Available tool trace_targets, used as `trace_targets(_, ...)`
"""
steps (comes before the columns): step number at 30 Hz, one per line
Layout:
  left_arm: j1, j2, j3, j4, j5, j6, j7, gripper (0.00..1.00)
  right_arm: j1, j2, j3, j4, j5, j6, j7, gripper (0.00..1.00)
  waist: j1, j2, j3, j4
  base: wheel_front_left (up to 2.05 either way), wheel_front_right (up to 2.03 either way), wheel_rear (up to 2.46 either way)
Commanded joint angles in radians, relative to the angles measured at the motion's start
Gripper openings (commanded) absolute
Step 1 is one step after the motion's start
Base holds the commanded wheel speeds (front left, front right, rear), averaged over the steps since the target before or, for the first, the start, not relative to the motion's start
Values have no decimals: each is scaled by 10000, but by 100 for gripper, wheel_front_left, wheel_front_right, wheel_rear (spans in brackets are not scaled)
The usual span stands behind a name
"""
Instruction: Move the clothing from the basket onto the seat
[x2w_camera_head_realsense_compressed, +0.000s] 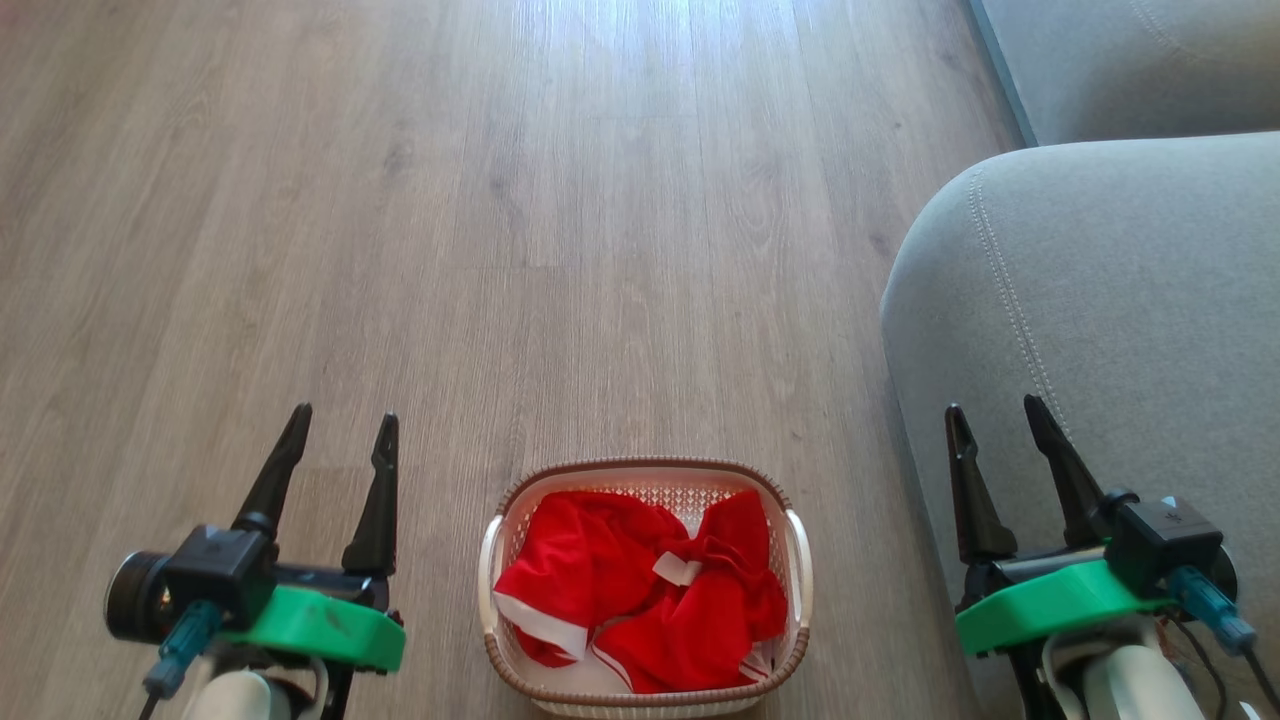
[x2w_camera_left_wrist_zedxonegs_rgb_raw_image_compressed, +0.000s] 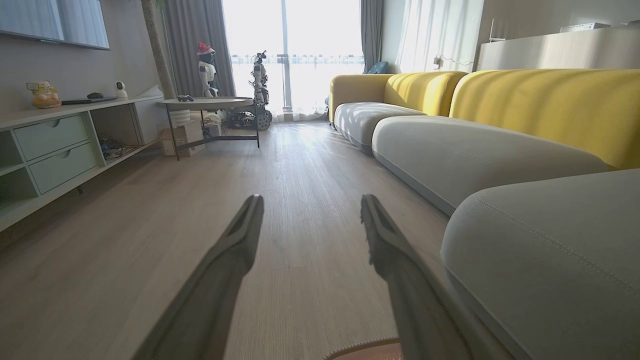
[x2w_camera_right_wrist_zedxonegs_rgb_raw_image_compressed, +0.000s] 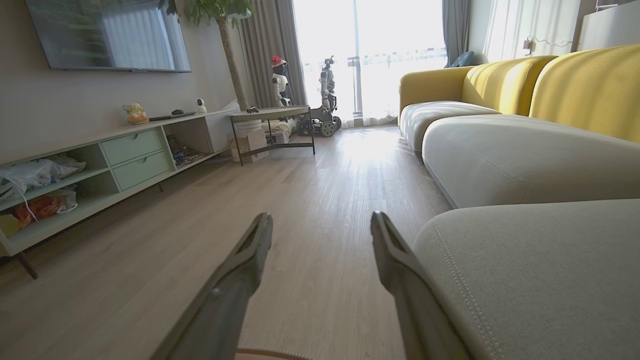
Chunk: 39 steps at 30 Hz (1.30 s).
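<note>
One grey seat (x2w_camera_head_realsense_compressed: 1120, 330) borders the wooden floor's (x2w_camera_head_realsense_compressed: 560, 200) right edge. Near its rounded corner, the basket (x2w_camera_head_realsense_compressed: 640, 466) stands on the floor with the red clothing (x2w_camera_head_realsense_compressed: 640, 590) bunched inside. The left gripper (x2w_camera_head_realsense_compressed: 346, 413) and right gripper (x2w_camera_head_realsense_compressed: 992, 403) flank the basket, fingers spread, empty.

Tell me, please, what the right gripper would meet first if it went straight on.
The way looks free: ahead of the right gripper lies bare floor. The seat sits close beside one finger; depth is unclear.
</note>
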Motion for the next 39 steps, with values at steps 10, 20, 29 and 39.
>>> trace_targets(10, -403, 274, 271, -336, -215, 88, 37, 100, -362, -139, 214, -263, 79, 79, -93, 100, 0, 0, 27, -1, 0, 0, 0)
trace_targets(20, -381, 299, 260, -324, -404, 133, 100, 100, -362, -139, 293, -231, 176, 79, -93, 100, 0, 0, 23, -55, 0, 0, 0)
trace_targets(29, -411, 284, 231, -193, -646, 151, 360, 100, -383, -139, 365, -231, 234, 79, -93, 100, 0, 0, 111, -195, 0, 0, 0)
trace_targets(39, -522, 279, 273, -126, -904, 185, 498, 100, -467, -139, 364, -305, 409, 79, -93, 100, 0, 0, 431, -436, 0, 0, 0)
